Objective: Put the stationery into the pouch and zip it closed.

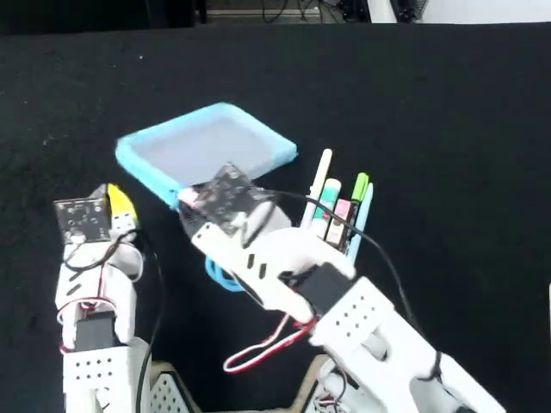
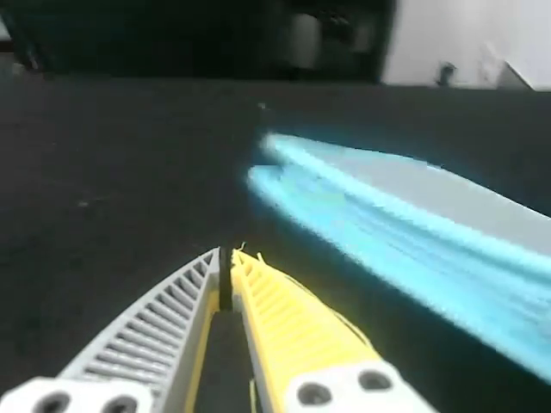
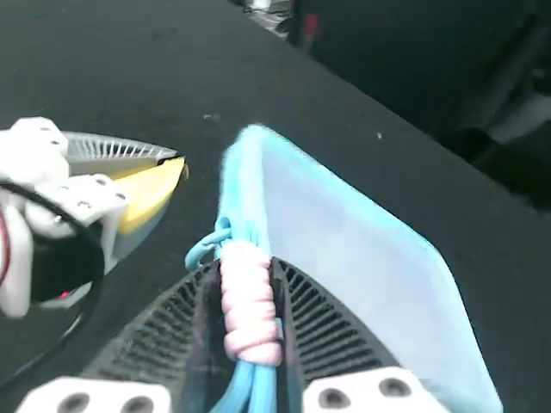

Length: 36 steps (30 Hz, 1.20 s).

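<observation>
The light blue pouch [image 1: 207,146] is held up off the black table, left of centre. My right gripper [image 3: 244,262] is at its near corner [image 1: 188,200], shut on the pink zipper pull [image 3: 248,301], from which a blue cord [image 3: 250,387] trails. The pouch body [image 3: 344,249] stretches away from it. Several pens and markers [image 1: 337,205] lie side by side to the right of the pouch, partly behind the right arm. My left gripper [image 2: 225,258], with one yellow finger [image 2: 284,318], is shut on nothing just left of the pouch [image 2: 413,224] and a little above the table [image 1: 120,209].
A loop of blue cord [image 1: 220,275] hangs under the right arm. The black table [image 1: 430,112] stretches open behind and to the right of the pouch. The far table edge [image 1: 344,24] runs along the back.
</observation>
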Each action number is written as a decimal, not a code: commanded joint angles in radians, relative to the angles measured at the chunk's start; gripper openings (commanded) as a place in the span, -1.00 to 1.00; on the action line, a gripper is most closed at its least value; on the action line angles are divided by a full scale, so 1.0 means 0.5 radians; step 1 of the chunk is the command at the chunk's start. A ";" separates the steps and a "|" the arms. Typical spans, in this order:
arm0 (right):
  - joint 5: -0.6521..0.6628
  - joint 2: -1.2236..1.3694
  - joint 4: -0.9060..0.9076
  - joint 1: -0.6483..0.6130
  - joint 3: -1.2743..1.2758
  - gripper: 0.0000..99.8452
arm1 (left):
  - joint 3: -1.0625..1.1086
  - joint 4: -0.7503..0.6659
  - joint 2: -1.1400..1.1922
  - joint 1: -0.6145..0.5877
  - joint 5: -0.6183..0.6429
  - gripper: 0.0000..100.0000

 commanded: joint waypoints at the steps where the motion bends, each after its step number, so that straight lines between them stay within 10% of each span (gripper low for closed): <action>1: 0.117 0.075 0.101 -0.034 -0.275 -0.98 | 0.051 -0.169 -0.012 -0.048 0.012 -0.94; 23: 0.316 0.339 0.442 0.301 -1.379 -0.98 | 0.051 -0.175 -0.012 -0.176 0.025 -0.94; 36: 0.322 0.873 1.587 0.359 -2.499 -0.98 | 0.051 -0.172 -0.012 -0.173 0.025 -0.94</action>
